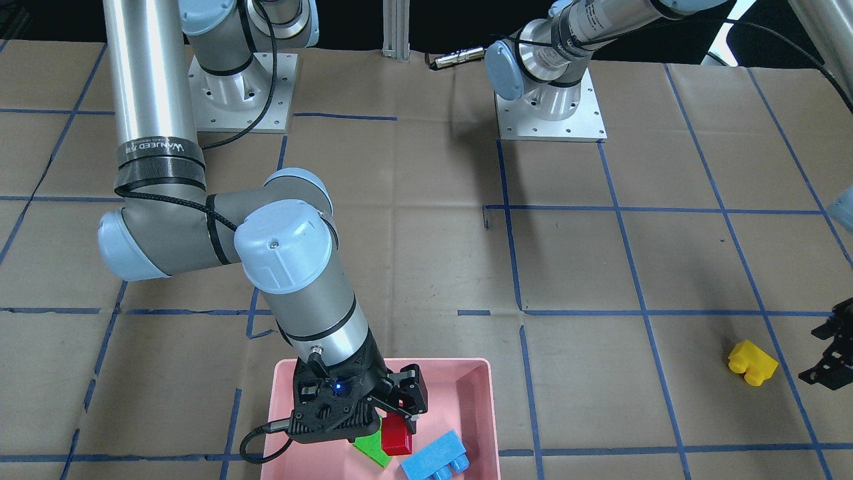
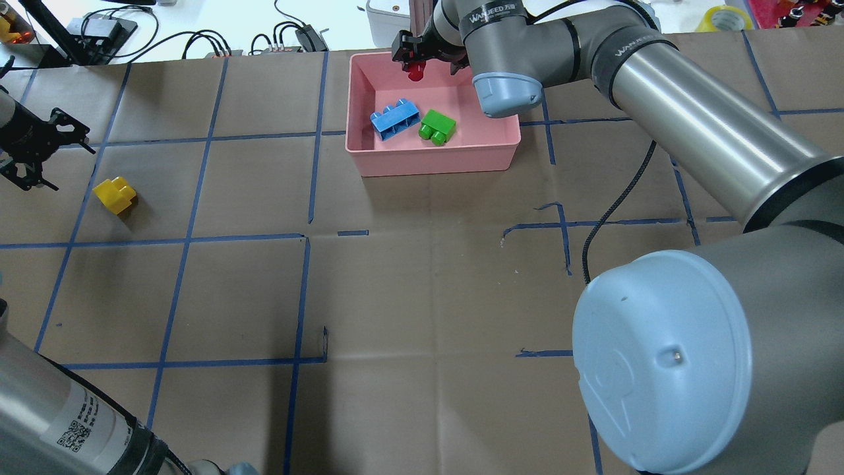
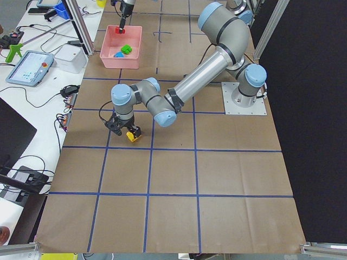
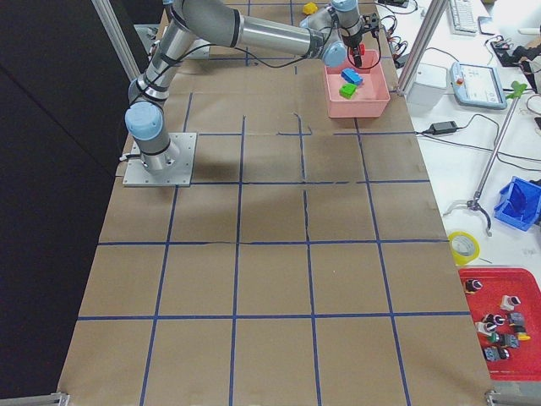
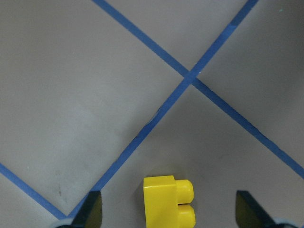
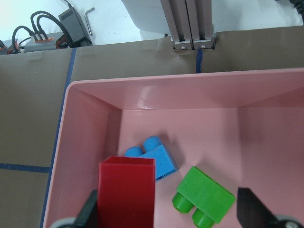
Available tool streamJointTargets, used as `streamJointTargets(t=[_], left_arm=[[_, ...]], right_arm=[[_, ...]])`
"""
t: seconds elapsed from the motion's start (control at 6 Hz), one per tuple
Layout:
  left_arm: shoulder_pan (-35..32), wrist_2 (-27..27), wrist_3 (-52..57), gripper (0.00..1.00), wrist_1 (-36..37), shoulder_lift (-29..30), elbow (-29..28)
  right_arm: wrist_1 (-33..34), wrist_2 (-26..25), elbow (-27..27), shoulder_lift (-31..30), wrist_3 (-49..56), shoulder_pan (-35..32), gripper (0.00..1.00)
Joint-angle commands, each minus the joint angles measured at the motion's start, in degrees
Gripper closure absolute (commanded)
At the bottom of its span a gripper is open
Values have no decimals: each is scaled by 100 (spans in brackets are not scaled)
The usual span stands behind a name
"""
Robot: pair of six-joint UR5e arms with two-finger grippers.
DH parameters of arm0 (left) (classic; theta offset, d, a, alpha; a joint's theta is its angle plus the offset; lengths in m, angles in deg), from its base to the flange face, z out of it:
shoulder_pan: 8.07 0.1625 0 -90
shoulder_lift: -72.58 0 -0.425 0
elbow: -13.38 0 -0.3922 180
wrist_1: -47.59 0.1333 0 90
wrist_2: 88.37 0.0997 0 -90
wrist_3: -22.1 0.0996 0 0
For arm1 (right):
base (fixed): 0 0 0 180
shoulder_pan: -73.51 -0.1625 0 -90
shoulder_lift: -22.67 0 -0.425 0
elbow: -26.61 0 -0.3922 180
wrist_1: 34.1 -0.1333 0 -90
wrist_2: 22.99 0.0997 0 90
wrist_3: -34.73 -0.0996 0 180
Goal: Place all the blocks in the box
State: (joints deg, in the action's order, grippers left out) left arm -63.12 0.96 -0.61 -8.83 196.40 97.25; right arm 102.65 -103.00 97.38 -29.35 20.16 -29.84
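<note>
— Pink plastic, that box (image 2: 435, 161): shallow, rimmed, at the far edge of the table (image 2: 422, 297). What lies in it?
— The light-blue block (image 2: 394, 120), three studs, on the left; the green block (image 2: 438, 126), two studs, just right of it
— And the yellow block (image 2: 115, 195)?
— Two studs, flat on the table far to the left, below the wide-spread fingers of the left gripper (image 5: 171, 211), touching neither
— The red block (image 2: 415, 71)?
— One stud, at the box's far end, against one finger of the right gripper (image 6: 172, 211); the jaws gape, so nothing is clamped
</note>
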Motion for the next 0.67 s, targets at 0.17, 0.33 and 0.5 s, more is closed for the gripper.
streamJointTargets(t=[0.17,0.33,0.5], left_arm=[[-120,-48,-364,1,632,159,349],[-242,-31,-348,1,641,203,349],[-269,-30,-339,1,632,221,349]], right_arm=[[-7,3,33,-62,139,8,0],[-16,-14,33,-71,192,16,0],[-199,-40,67,-280,227,95,0]])
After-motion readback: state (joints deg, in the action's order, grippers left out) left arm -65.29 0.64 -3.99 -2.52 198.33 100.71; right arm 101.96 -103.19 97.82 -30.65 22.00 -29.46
